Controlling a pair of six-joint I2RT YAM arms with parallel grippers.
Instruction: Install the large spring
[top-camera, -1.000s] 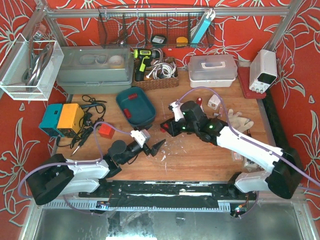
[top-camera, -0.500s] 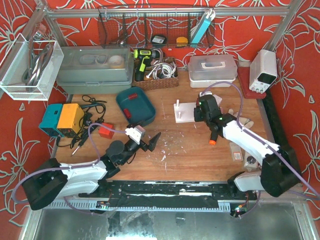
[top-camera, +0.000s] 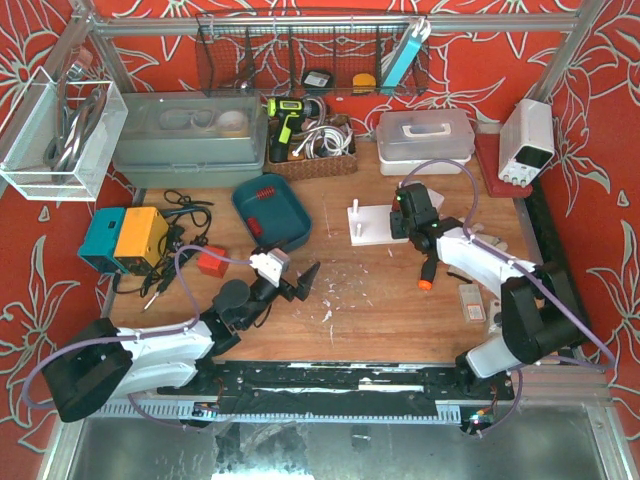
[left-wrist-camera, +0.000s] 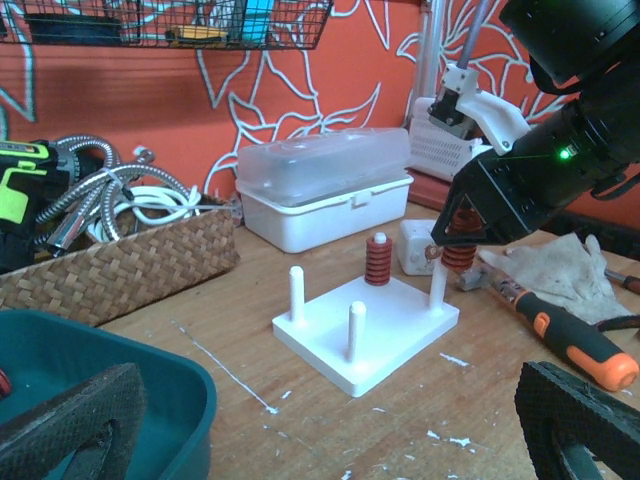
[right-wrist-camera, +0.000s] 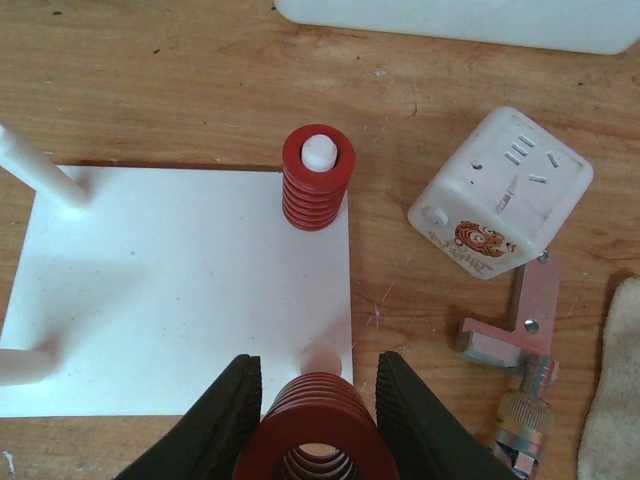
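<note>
Right pincer (right-wrist-camera: 318, 405) edged toward white plastic peg plate (right-wrist-camera: 180, 290) | clamped large red coil spring (right-wrist-camera: 315, 445) above 5 o'clock peg (right-wrist-camera: 322, 360) | left pincer (top-camera: 298, 284) gaped.

Left gripper (top-camera: 303, 284) gapes wide, arm stretched low; right gripper (right-wrist-camera: 315, 430) points downward, fingers clamped.

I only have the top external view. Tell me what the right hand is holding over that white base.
Observer: The right hand grips a large red spring between its fingers, as the right wrist view shows.
Operator: Report whether it is on a peg.
Observer: Not yet. The corner peg shows its tip just outside the spring's rim.
Operator: Check the other pegs.
Observer: A smaller red spring already sits on the rear peg.
</note>
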